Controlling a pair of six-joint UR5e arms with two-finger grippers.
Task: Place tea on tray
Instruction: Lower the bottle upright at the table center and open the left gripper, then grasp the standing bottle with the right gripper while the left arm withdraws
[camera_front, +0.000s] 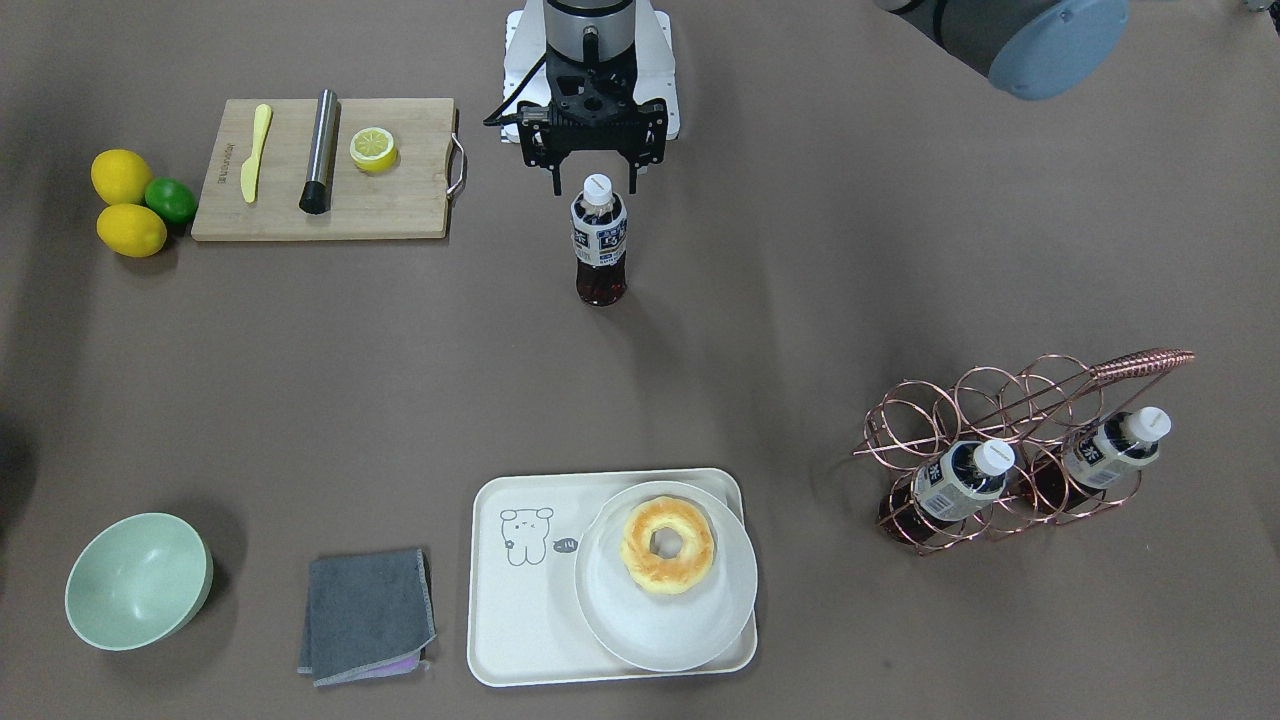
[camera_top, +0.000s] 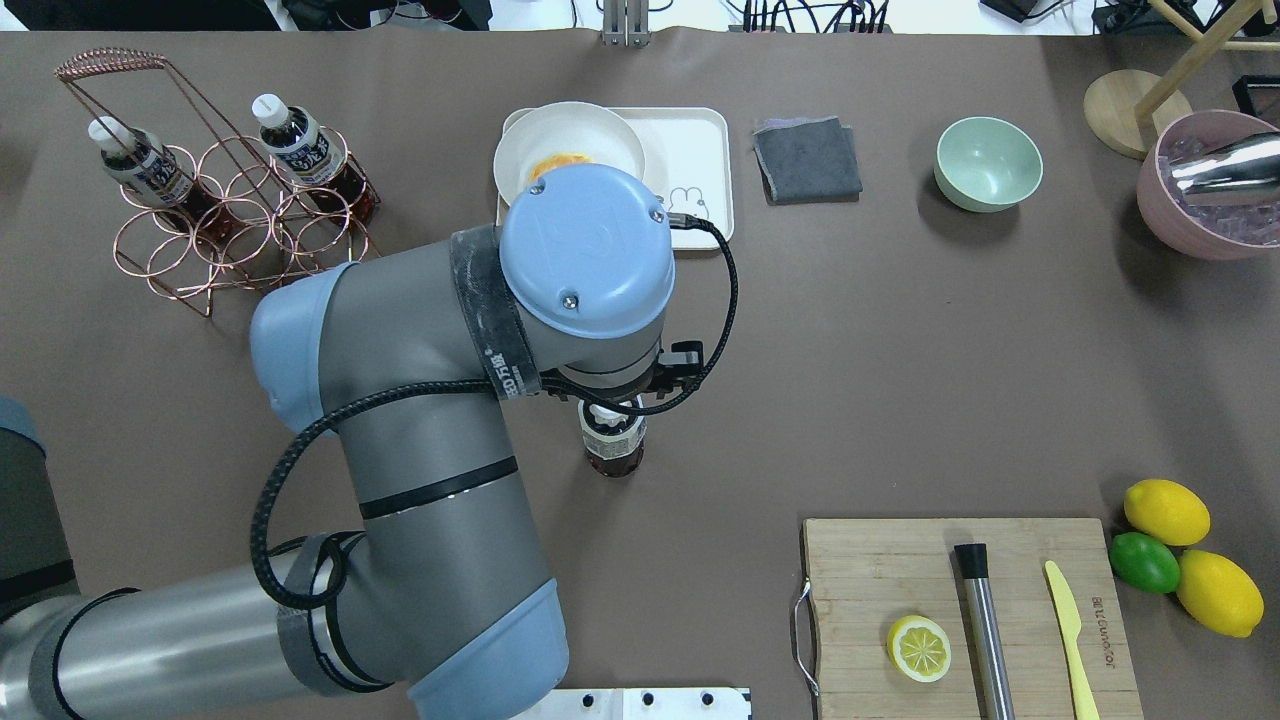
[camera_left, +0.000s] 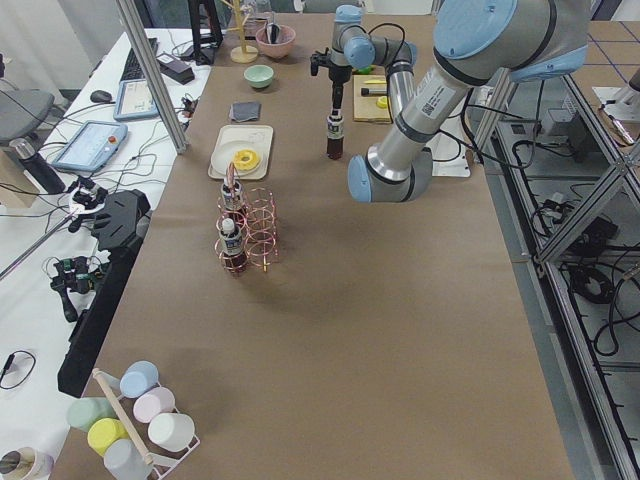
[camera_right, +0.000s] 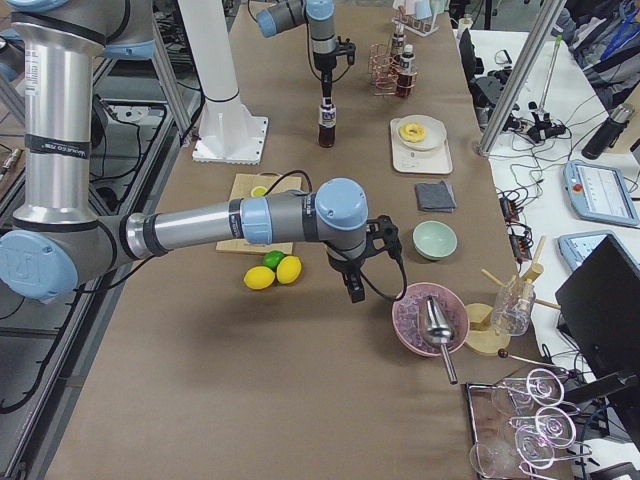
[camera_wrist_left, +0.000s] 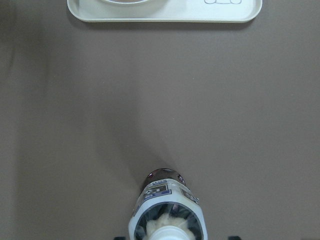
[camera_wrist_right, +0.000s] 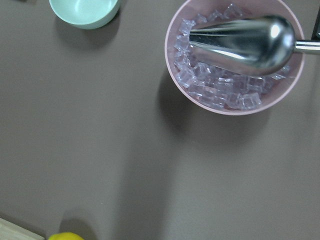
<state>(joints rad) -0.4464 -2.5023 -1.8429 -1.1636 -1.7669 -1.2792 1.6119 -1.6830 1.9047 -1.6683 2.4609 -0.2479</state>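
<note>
A tea bottle (camera_front: 599, 245) stands upright on the brown table, apart from the tray; it also shows in the overhead view (camera_top: 612, 445) and the left wrist view (camera_wrist_left: 167, 212). My left gripper (camera_front: 596, 190) hangs over it, open, one finger on each side of the white cap and not touching it. The cream tray (camera_front: 520, 610) with the bear drawing lies across the table (camera_top: 705, 150) (camera_wrist_left: 165, 16) and holds a white plate (camera_front: 665, 610) with a doughnut. My right gripper (camera_right: 355, 288) shows only in the exterior right view; I cannot tell whether it is open or shut.
A copper wire rack (camera_front: 1010, 440) holds two more tea bottles. A wooden cutting board (camera_front: 400, 205) carries a knife, a steel tube and a lemon half. Lemons and a lime (camera_front: 130, 200), a green bowl (camera_front: 138, 580), a grey cloth (camera_front: 368, 612) and a pink ice bowl (camera_wrist_right: 235, 55) also stand around.
</note>
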